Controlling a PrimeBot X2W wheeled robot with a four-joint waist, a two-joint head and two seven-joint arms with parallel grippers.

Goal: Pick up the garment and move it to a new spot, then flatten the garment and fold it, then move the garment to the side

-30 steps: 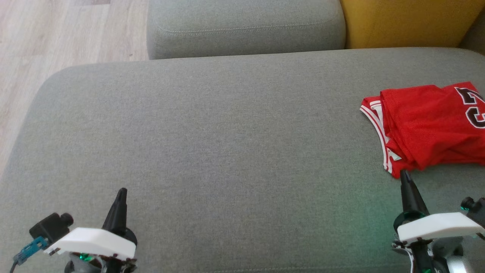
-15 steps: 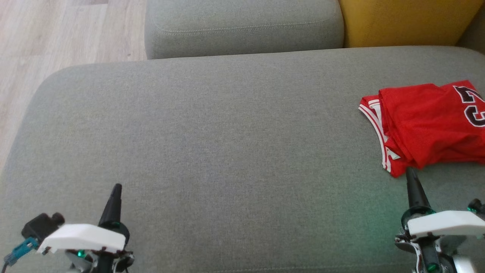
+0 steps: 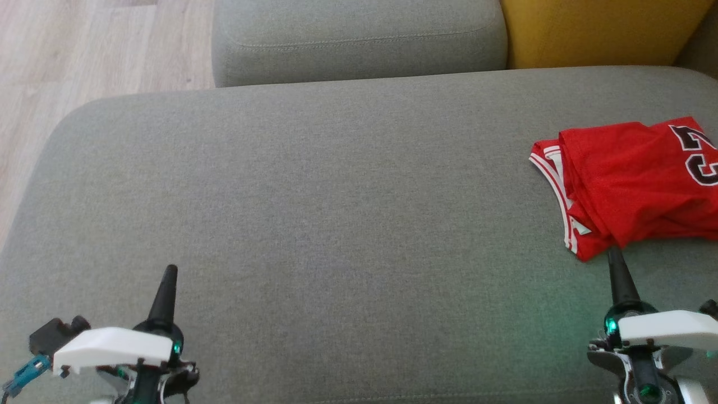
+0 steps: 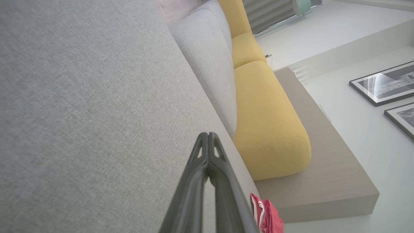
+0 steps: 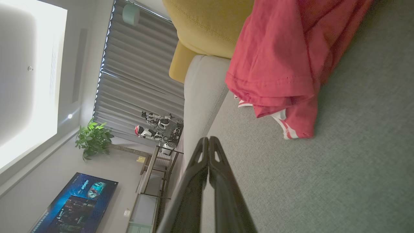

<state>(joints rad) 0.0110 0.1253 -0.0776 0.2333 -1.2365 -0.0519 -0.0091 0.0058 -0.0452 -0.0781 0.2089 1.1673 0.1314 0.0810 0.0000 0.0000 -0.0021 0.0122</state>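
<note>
The garment (image 3: 634, 185) is a red jersey with white trim and dark lettering, lying folded at the right side of the grey sofa seat (image 3: 314, 224). It also shows as a red bundle (image 5: 284, 64) in the right wrist view and as a small red patch (image 4: 268, 215) in the left wrist view. My right gripper (image 3: 615, 255) is shut and empty, its tip just short of the garment's near edge; in its wrist view the right gripper (image 5: 208, 139) has both fingers pressed together. My left gripper (image 3: 170, 272) stands shut and empty at the lower left, far from the garment, fingers closed (image 4: 208, 135).
A grey back cushion (image 3: 359, 39) and a yellow cushion (image 3: 594, 31) line the far edge of the seat. Wooden floor (image 3: 84, 50) lies beyond the seat's left edge. Wide bare seat stretches between the two grippers.
Both grippers have edged slightly forward in the head view, the right one also shifting right. The garment has stayed where it lay.
</note>
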